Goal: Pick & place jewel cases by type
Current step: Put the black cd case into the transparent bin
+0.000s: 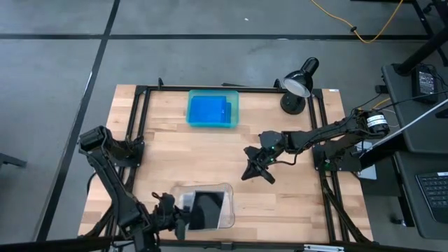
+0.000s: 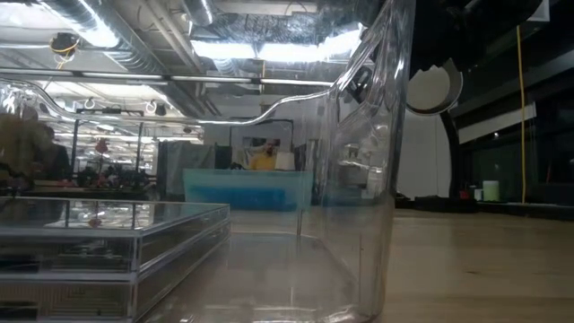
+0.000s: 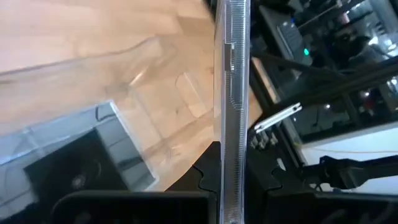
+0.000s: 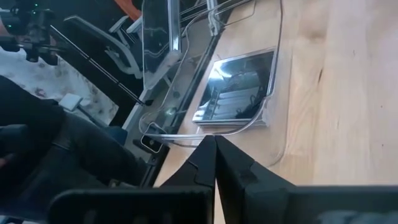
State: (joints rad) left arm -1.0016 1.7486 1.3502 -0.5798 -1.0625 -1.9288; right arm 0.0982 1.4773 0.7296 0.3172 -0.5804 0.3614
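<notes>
Blue jewel cases (image 1: 208, 109) lie in the teal tray (image 1: 234, 112) at the table's far side. Dark grey cases (image 1: 208, 208) lie stacked in the clear tray (image 1: 228, 210) at the near edge; the low view shows the stack (image 2: 108, 242) from the side. My left gripper (image 1: 176, 214) is at the clear tray's left end, shut on one more jewel case (image 3: 231, 93) that stands on edge. My right gripper (image 1: 255, 170) is shut and empty above the bare table centre, its fingers (image 4: 216, 158) pointing toward the clear tray. My left gripper pinches the jewel case between its two fingers (image 3: 202, 180), one on each flat face, coming from the table's left side. The case stands on edge and runs straight out past the fingertips; its thin clear rim (image 3: 231, 137) faces the camera. From across the table the case (image 4: 155, 43) shows upright at the tray's left end.
A black desk lamp (image 1: 299, 84) stands at the far right corner. A black frame (image 1: 143, 119) borders the table. Bare wood lies between the two trays and to the right of the clear tray. The clear tray's wall (image 2: 377, 179) rises close in front of the low camera.
</notes>
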